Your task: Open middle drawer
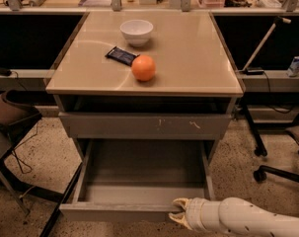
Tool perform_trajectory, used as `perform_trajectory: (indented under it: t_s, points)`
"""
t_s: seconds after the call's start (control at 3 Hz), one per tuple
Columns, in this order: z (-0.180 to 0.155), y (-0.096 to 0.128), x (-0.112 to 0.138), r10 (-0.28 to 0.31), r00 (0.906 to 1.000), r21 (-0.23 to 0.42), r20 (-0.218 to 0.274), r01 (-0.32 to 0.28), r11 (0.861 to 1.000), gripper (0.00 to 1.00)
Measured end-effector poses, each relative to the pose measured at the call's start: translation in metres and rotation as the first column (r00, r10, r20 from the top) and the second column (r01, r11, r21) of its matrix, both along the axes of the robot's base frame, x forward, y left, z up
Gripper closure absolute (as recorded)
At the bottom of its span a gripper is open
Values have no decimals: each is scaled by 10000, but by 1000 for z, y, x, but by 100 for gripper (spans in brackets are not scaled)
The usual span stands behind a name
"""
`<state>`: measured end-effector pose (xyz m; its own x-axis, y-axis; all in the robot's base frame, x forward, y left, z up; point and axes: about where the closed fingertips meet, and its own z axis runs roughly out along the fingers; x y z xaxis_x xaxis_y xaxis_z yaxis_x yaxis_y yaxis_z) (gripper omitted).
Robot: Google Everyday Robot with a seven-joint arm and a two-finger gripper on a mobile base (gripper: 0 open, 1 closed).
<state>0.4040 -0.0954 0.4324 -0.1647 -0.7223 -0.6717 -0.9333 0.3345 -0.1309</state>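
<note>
The middle drawer (pixel 119 212) is pulled far out below the cabinet; its plain grey front faces me and its inside shows empty. Above it sits the wider grey drawer front with white scratch marks (pixel 144 125), pushed in. My gripper (pixel 177 212), cream-coloured on a white arm coming in from the lower right, is at the right part of the open drawer's front. One fingertip (pixel 181 202) is over the front's top edge and the other is in front of it, closed on that edge. No third drawer front shows.
On the cabinet top (pixel 198 58) stand a white bowl (pixel 136 31), a dark snack packet (pixel 121 55) and an orange (pixel 143 67). A chair (pixel 11 113) is at the left, and office-chair legs with castors (pixel 267 172) are at the right.
</note>
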Motion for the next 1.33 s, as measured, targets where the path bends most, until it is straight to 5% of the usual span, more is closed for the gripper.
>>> perform_trajectory:
  t_s: [0.67, 1.33]
  points:
    - [0, 1, -15, -68, 10000, 55, -15, 68, 10000, 100]
    - [0, 1, -15, -67, 10000, 56, -15, 67, 10000, 58]
